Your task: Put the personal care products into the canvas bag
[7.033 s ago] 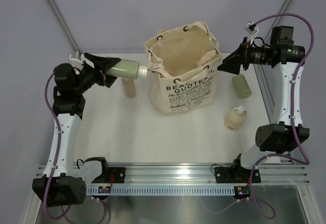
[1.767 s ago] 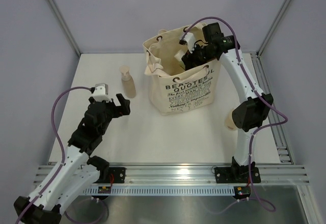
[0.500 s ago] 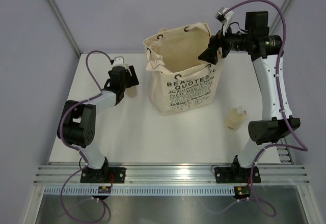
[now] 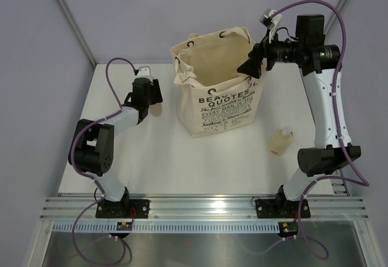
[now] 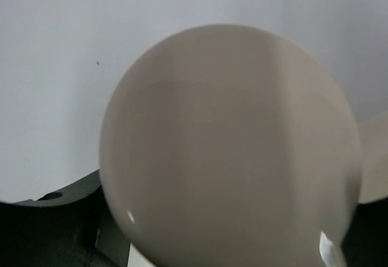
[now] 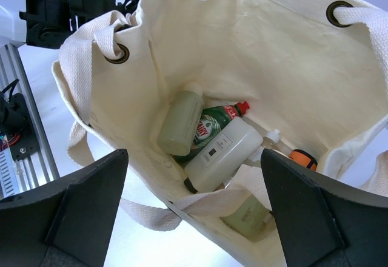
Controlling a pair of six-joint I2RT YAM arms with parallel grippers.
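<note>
The cream canvas bag (image 4: 215,100) stands open at the table's middle. My right gripper (image 4: 250,64) hovers open and empty over its right rim. In the right wrist view the open gripper (image 6: 194,153) looks into the bag (image 6: 273,54). Inside lie a sage-green tube (image 6: 180,124), a green bottle with red cap (image 6: 213,126), a white bottle (image 6: 225,152), an orange cap (image 6: 302,158) and another sage bottle (image 6: 245,215). My left gripper (image 4: 148,92) is closed on the beige pump bottle (image 4: 156,109), left of the bag. That bottle (image 5: 230,145) fills the left wrist view, between the fingers (image 5: 54,230).
A cream bottle (image 4: 280,141) lies on the white table to the right of the bag, near the right arm's column. The aluminium rail (image 4: 200,209) with both arm bases runs along the near edge. Grey walls close in the back and sides.
Over seven seconds the two sage-green bottles went into the bag. The left arm came to the pump bottle. In the last half second the right gripper drew slightly right.
</note>
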